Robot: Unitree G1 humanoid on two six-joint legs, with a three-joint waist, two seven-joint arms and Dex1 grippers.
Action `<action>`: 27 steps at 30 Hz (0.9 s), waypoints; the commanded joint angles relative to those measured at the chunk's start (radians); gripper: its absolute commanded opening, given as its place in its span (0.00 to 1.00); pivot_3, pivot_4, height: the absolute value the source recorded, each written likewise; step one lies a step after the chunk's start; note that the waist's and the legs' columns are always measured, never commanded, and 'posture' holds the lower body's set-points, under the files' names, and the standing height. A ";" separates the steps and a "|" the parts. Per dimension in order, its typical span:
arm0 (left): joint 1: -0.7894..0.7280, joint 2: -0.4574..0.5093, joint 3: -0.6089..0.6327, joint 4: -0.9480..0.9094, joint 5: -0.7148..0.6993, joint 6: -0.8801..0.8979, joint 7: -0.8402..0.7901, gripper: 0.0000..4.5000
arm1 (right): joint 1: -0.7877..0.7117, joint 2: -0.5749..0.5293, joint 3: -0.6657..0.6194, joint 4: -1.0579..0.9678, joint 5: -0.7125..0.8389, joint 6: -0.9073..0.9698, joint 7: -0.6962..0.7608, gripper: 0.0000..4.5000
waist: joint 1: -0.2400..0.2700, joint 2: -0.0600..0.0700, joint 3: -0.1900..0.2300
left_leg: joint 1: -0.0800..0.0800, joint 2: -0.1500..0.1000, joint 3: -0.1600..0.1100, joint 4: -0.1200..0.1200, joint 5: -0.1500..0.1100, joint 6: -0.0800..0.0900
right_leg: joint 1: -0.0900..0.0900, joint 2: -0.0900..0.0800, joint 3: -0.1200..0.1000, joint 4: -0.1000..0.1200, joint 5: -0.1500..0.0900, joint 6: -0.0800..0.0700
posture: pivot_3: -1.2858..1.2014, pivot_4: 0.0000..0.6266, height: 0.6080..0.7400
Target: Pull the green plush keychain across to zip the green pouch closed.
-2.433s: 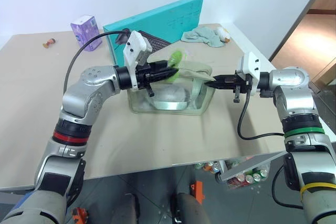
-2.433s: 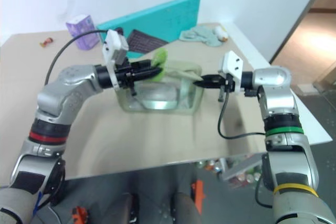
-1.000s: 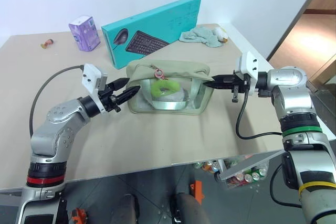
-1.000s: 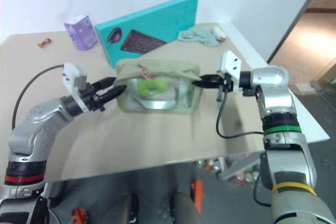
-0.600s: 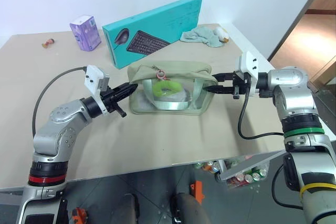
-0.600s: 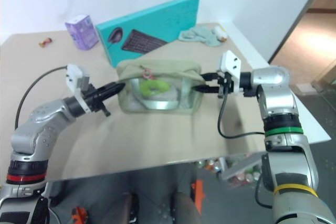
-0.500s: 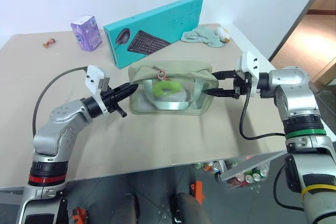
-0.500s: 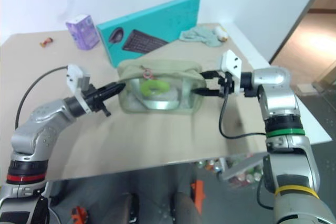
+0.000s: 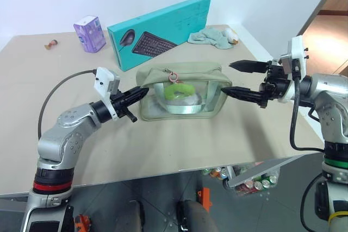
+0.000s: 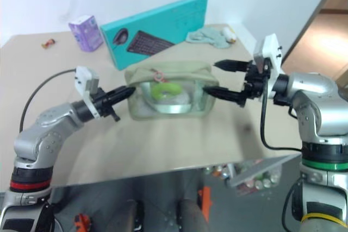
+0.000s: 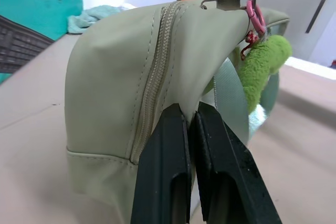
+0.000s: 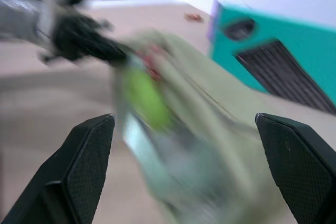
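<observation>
The green pouch lies on the table with its clear side toward me. The green plush keychain hangs from the zipper pull over that clear panel, left of the pouch's middle. My left gripper is level and shut, its tips pinched on the pouch's left end; in the left wrist view the fingers press together just below the zipper seam. My right gripper stands wide open at the pouch's right end, holding nothing, its lower fingertip close to the fabric. In the right wrist view the keychain shows blurred between the spread fingers.
A long teal keyboard box stands behind the pouch. A purple pack sits at the back left, and a pale teal cloth at the back right. The table's front edge runs below, with cans in a bin under the table's right corner.
My right gripper let go of the pouch's right end, opened wide and drew back and up. My left gripper stayed closed on the pouch's left end.
</observation>
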 commanded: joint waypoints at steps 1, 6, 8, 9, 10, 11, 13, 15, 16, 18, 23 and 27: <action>0.006 -0.002 0.017 -0.079 -0.030 0.017 0.030 0.00 | 0.048 0.072 0.037 -0.119 0.019 0.011 -0.113 0.99 | 0.001 -0.001 0.000 | 0.000 0.000 -0.001 0.000 0.000 0.000 | 0.000 0.000 0.000 0.000 0.000 -0.001 | 0.52 0.24 1.00; 0.024 0.000 0.019 -0.105 -0.037 0.030 0.053 0.00 | 0.053 0.127 0.101 -0.080 -0.035 -0.042 -0.157 0.99 | 0.003 0.000 0.000 | -0.001 -0.001 -0.001 0.001 0.000 0.001 | 0.000 0.000 0.001 0.000 0.000 -0.001 | 0.52 0.24 1.00; 0.030 0.007 0.022 -0.111 -0.032 0.029 0.056 0.00 | 0.042 0.136 0.130 -0.036 -0.057 -0.071 -0.145 0.99 | 0.002 -0.001 0.000 | -0.001 -0.002 -0.001 0.002 0.000 0.001 | 0.000 0.000 0.001 -0.001 0.000 -0.001 | 0.52 0.24 1.00; 0.031 0.008 0.024 -0.111 -0.031 0.028 0.058 0.00 | 0.041 0.136 0.143 -0.019 -0.070 -0.089 -0.135 0.99 | 0.003 -0.001 0.000 | -0.001 -0.002 -0.001 0.002 0.000 0.001 | 0.000 0.000 0.001 -0.001 0.000 -0.001 | 0.52 0.24 1.00; 0.032 0.007 0.024 -0.112 -0.031 0.027 0.061 0.00 | 0.041 0.135 0.153 -0.004 -0.090 -0.115 -0.132 0.99 | 0.003 -0.001 0.000 | -0.001 -0.002 -0.001 0.002 0.000 0.001 | 0.000 0.000 0.001 -0.001 0.000 -0.001 | 0.52 0.24 1.00; 0.031 0.007 0.024 -0.111 -0.031 0.027 0.064 0.00 | 0.038 0.135 0.158 0.010 -0.099 -0.129 -0.130 0.99 | 0.003 -0.001 0.000 | -0.001 -0.002 -0.002 0.001 0.000 0.001 | 0.000 0.000 0.001 -0.001 0.000 -0.001 | 0.52 0.24 1.00; 0.031 0.005 0.021 -0.112 -0.030 0.024 0.067 0.00 | 0.026 0.136 0.168 0.041 -0.111 -0.154 -0.121 0.99 | 0.003 -0.001 0.000 | -0.001 -0.001 -0.002 0.001 0.000 0.001 | 0.000 0.001 0.001 -0.001 -0.001 -0.001 | 0.52 0.24 1.00; 0.031 0.004 0.019 -0.113 -0.029 0.023 0.068 0.00 | 0.013 0.135 0.184 0.066 -0.121 -0.169 -0.106 0.99 | 0.003 -0.001 0.000 | -0.001 -0.001 -0.002 0.001 0.000 0.001 | 0.000 0.001 0.001 -0.001 -0.001 -0.001 | 0.52 0.24 1.00; 0.030 0.003 0.017 -0.113 -0.028 0.021 0.069 0.00 | 0.007 0.140 0.194 0.081 -0.130 -0.180 -0.101 0.99 | 0.003 -0.001 0.000 | -0.001 -0.001 -0.002 0.001 0.000 0.001 | 0.000 0.001 0.001 -0.001 -0.001 -0.001 | 0.52 0.24 1.00; 0.029 0.001 0.014 -0.111 -0.026 0.018 0.070 0.00 | -0.012 0.154 0.212 0.113 -0.145 -0.198 -0.095 0.99 | 0.003 -0.001 0.000 | -0.001 -0.001 -0.002 0.001 0.000 0.001 | 0.000 0.001 0.000 -0.001 -0.001 -0.001 | 0.52 0.24 1.00; 0.025 -0.008 0.006 -0.109 -0.022 0.013 0.075 0.00 | -0.048 0.186 0.241 0.156 -0.175 -0.218 -0.093 0.87 | 0.003 -0.001 0.000 | -0.001 -0.001 -0.003 0.001 0.000 0.001 | 0.000 0.001 0.000 -0.001 -0.001 -0.001 | 0.52 0.24 1.00; 0.024 -0.015 0.000 -0.112 -0.022 0.011 0.083 0.00 | -0.058 0.204 0.252 0.176 -0.188 -0.228 -0.098 0.58 | 0.004 -0.001 0.000 | -0.002 -0.001 -0.003 0.001 0.000 0.001 | 0.000 0.001 0.001 -0.001 -0.001 -0.001 | 0.52 0.24 1.00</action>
